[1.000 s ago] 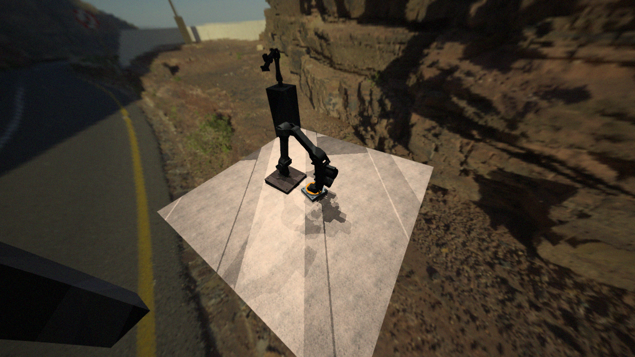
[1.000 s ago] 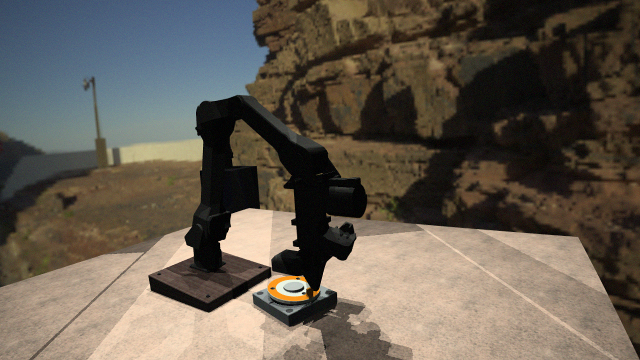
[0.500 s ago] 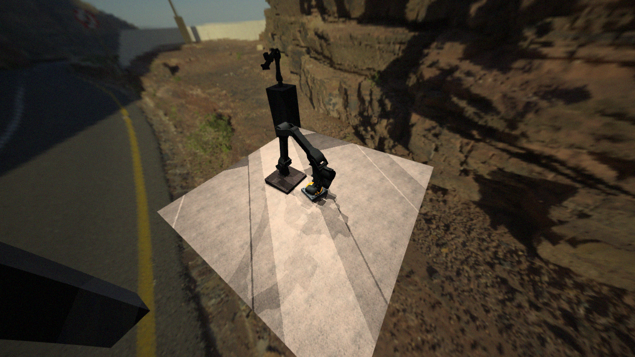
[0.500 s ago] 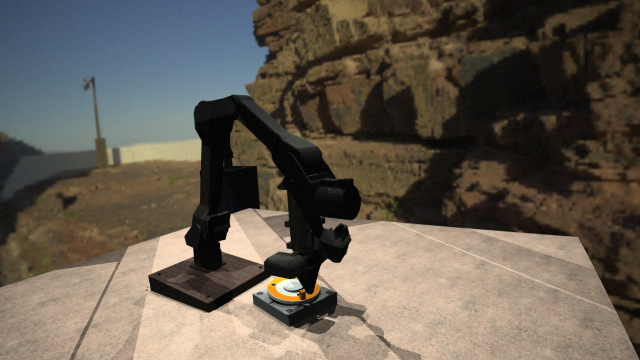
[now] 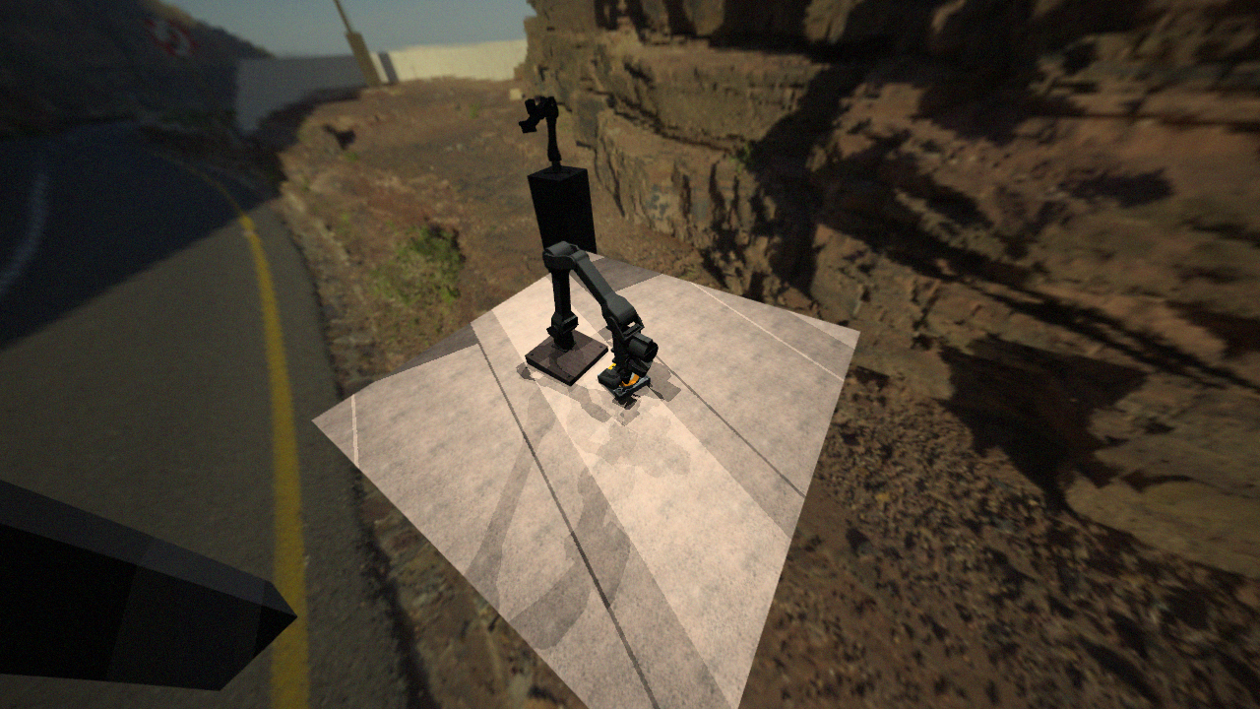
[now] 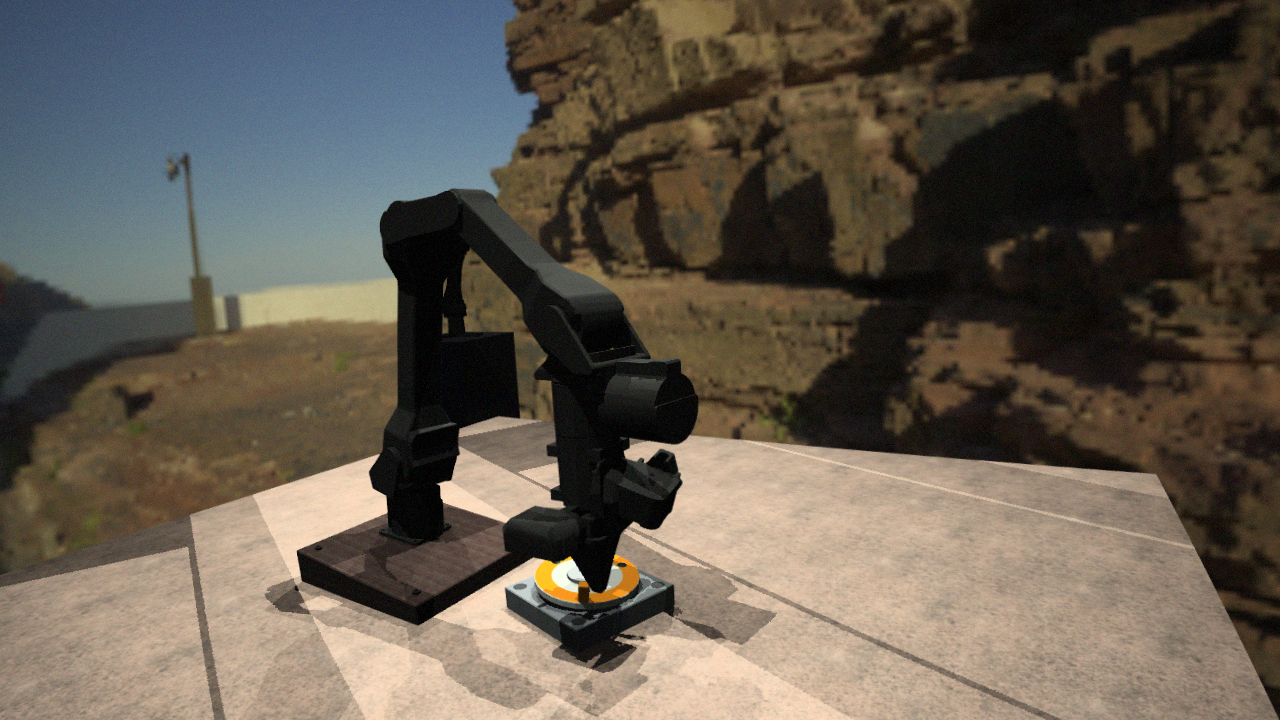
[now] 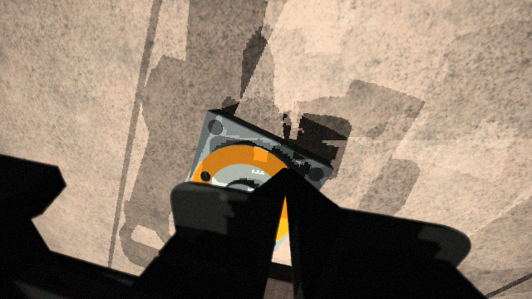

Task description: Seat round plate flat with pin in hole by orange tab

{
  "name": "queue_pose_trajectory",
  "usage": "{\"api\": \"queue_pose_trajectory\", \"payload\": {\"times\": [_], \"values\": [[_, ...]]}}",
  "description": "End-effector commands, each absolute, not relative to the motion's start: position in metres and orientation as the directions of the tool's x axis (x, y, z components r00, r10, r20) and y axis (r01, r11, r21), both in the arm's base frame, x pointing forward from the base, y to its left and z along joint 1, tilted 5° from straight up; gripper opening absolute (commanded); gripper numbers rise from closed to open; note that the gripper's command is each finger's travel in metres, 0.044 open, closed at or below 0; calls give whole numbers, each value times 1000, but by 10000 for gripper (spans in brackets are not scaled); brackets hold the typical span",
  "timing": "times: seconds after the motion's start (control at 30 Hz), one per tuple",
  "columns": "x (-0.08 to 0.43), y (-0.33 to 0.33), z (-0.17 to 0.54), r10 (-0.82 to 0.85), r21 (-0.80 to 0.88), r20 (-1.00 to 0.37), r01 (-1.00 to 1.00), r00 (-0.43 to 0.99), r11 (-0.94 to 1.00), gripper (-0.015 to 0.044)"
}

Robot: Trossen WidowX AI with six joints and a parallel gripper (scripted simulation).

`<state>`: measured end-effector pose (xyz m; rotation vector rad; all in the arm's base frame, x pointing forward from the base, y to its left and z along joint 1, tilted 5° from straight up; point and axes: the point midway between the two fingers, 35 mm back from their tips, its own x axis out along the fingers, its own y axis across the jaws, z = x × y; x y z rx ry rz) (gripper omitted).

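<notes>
The round plate has an orange ring around a pale centre and sits around the grey post on the square grey base. A dark gap shows under its near rim in the exterior view; I cannot tell whether it is fully flat. The tab stands up at the near side of the ring. My gripper is shut and empty, its tips down at the tab's right side. Contact is unclear. The pin and the hole by the tab are hidden.
My arm's dark wooden mounting board lies close behind and left of the base in the top and exterior views. A black pedestal with another arm stands beyond the table's back edge. Shadows cross the table top.
</notes>
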<state>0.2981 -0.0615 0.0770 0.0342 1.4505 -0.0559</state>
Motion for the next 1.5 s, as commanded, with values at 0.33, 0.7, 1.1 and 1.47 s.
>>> {"api": "queue_pose_trajectory", "payload": {"times": [0.33,0.7,1.1,1.47], "values": [[279,-72,76,-19,-13,-994,58,110,998,0],[267,-75,76,-19,-13,-994,58,109,998,0],[259,-75,76,-19,-13,-994,58,108,998,0],[256,-75,85,-19,-13,-994,58,108,998,0]]}}
